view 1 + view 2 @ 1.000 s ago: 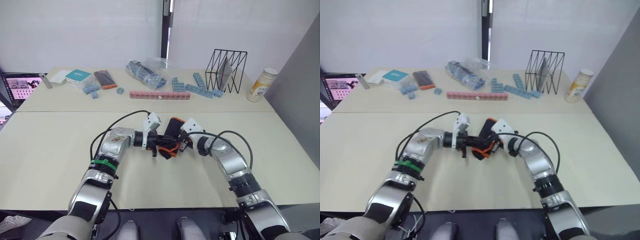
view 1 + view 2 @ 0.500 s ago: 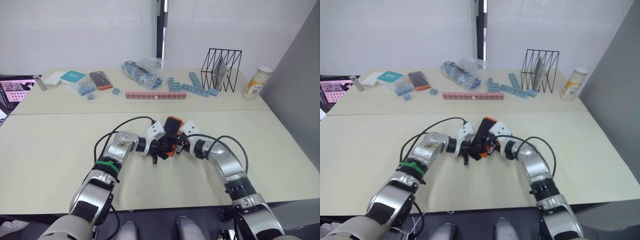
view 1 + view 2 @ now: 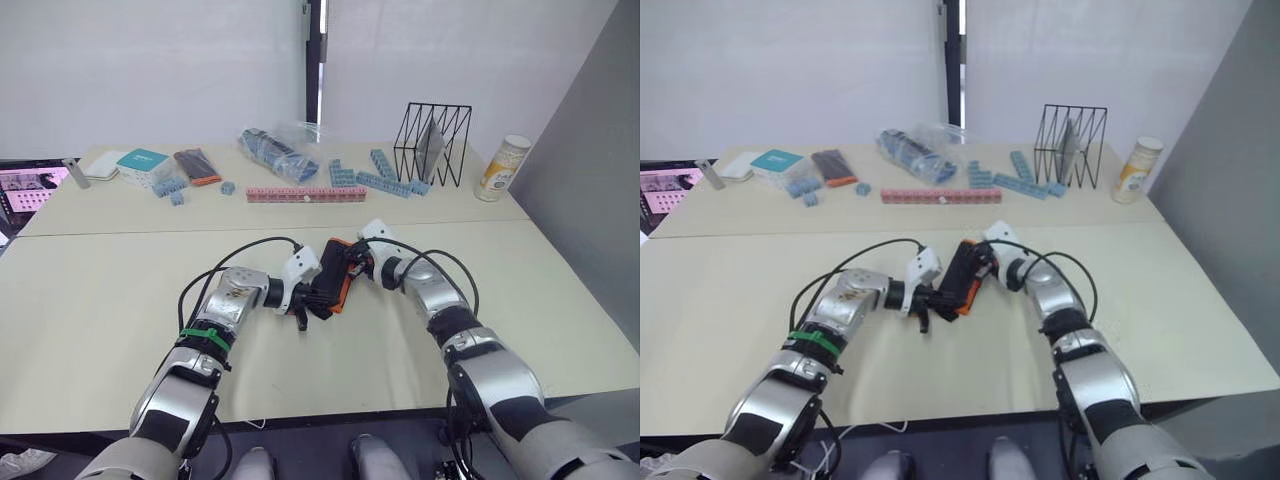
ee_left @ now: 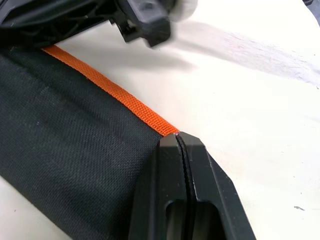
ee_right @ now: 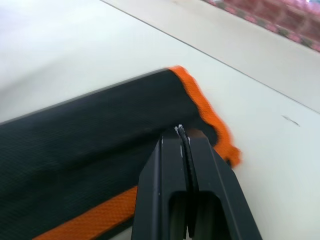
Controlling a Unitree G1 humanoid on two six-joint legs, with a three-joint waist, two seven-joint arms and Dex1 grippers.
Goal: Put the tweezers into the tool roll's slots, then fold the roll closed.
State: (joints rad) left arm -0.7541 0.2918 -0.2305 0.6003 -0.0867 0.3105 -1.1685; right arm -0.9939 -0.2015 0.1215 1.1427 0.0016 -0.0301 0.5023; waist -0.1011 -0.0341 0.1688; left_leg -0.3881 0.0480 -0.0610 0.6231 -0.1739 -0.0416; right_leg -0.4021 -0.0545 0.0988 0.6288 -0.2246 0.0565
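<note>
Tool roll (image 3: 334, 275) folded, btwn both grippers, left gripper (image 4: 181, 145) & right gripper (image 5: 182, 134) pressing on it

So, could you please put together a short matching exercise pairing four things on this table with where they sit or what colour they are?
Things:
1. tool roll
2. wire rack
3. row of pink blocks
4. canister

Descriptions:
A. black wire, standing at the back right of the table
B. a long strip lying across the far half of the table
C. black with orange trim, between the two end effectors
D. a cream-coloured cylinder with a white lid, to the right of the rack

Pairs: 1-C, 2-A, 3-B, 4-D
</note>
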